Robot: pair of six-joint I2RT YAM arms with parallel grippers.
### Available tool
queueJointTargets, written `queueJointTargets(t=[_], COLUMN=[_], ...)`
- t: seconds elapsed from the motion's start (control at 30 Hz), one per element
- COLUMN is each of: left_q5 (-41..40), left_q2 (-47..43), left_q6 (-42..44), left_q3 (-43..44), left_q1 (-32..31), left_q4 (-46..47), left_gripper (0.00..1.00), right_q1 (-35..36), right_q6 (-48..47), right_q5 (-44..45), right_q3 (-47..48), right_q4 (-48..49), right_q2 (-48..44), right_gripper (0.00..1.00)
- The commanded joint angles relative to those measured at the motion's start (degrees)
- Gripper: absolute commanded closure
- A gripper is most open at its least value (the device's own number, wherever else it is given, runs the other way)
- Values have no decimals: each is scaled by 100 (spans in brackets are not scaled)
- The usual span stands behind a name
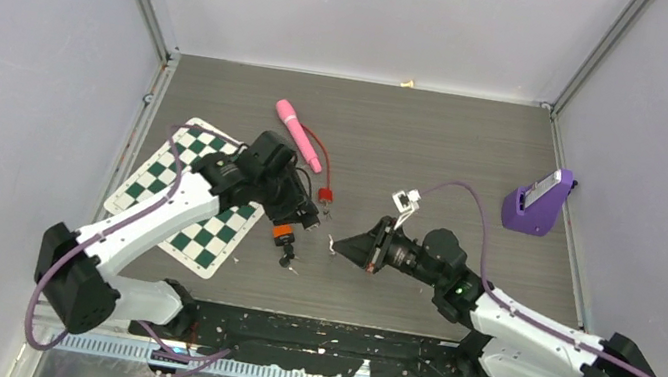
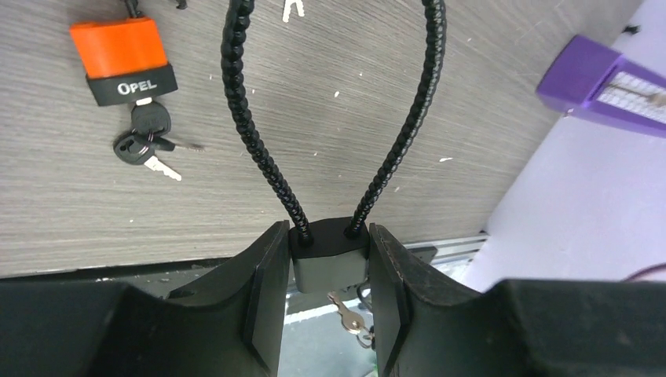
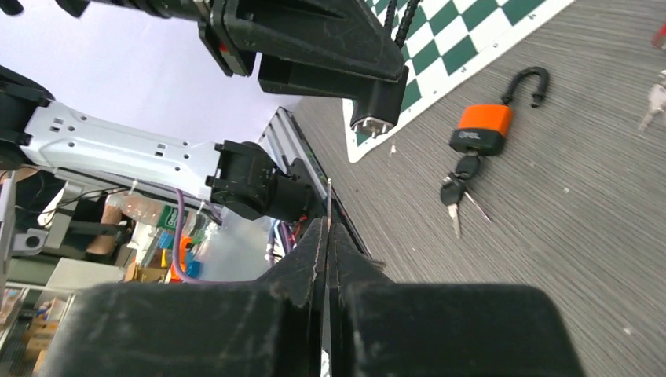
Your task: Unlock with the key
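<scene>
L end effector [image 2: 327, 243] clamps black cable lock [image 2: 331, 271].
R end effector [image 3: 327, 228] pinches thin key [image 3: 328, 195] (orange padlock [image 2: 122, 49] w/ keys on bench [image 2: 487, 118]).

Robot lab: white-walled, aluminium-framed cell [image 1: 358, 10]

Black cable padlock [image 2: 328, 259] raised, thin key [image 3: 328, 196] edge-on

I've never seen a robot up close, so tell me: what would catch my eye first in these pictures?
The left gripper clamps the body of a black cable lock, its beaded cable looping away. Close by on the grey table lies a bright orange padlock, shackle open, keys hanging from its keyhole. The right gripper, pinching a thin blade, perhaps a key, points toward them from the right.
</scene>
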Motion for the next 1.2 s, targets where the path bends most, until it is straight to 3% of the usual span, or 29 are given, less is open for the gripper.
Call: queueJointTargets(t=[0.0,0.2,0.5,1.17], left_q5=[122,298,588,486], left_q2=[-799,-1158,-1203,-1066], left_q6=[-430,-430,-417,-324], left_q3=[-307,-443,-546,-547], left_q1=[186,334,366,424], left_q4=[571,628,916,1012], left_gripper=[100,100,100,100], right_q1=[65,68,66,66], right_q6=[131,300,263,53], right_q5=[-366,-618,-526,-197], right_q3=[476,984,1280,977], right_q4=[1019,1343,1170,323], right_q2=[612,1356,1661,1097], right_gripper=[95,95,95,95])
